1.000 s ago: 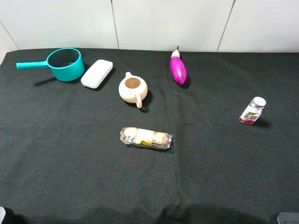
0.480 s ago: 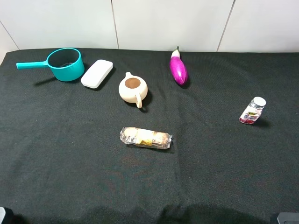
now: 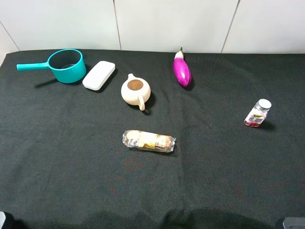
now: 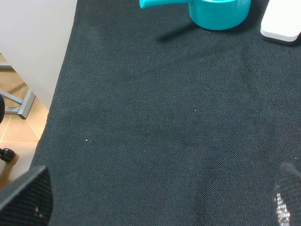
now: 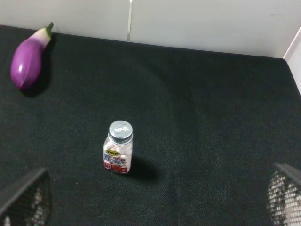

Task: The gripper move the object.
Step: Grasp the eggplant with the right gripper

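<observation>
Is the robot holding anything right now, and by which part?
Nothing is held. The left gripper and right gripper are both open and empty; the glossy magenta toy eggplant lies untouched.

high view looks down; right wrist (nearer) shares eggplant [image 3: 181, 71].

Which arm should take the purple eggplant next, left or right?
Right, probably. The glossy magenta toy eggplant lies slightly right of centre toward the back and shows in the right wrist view, ahead of the open right tool. The left wrist view does not show it.
</observation>
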{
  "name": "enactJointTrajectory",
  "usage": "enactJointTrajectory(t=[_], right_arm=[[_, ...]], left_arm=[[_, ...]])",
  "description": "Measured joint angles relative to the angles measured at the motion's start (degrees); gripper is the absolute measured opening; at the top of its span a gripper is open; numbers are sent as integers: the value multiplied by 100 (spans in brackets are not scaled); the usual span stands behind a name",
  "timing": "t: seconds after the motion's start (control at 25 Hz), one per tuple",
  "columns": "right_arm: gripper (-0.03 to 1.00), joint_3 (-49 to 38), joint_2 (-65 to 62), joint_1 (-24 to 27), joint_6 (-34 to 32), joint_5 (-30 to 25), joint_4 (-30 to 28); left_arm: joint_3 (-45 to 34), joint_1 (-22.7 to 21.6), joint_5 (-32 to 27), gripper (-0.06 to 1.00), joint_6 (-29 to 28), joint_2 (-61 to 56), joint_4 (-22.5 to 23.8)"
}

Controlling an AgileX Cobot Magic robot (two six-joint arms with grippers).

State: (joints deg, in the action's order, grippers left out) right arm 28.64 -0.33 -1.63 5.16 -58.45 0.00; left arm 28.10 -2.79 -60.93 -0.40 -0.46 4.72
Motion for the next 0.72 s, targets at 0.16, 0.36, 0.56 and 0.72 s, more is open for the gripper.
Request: enactJointTrajectory(t=[0.16, 0.36, 0.56, 0.72], right_arm=[[69, 68, 409, 0, 0, 0, -46], [69, 513, 1510, 0, 0, 19, -62], [69, 1169, 2821, 0, 0, 24, -100], [69, 1800, 3789, 0, 0, 18, -241]], left_arm=[[0, 0, 0, 99, 0, 0, 0], [0, 0, 2, 99, 0, 0, 0], [0, 0, 2, 99, 0, 0, 0], [0, 0, 2, 99, 0, 0, 0]])
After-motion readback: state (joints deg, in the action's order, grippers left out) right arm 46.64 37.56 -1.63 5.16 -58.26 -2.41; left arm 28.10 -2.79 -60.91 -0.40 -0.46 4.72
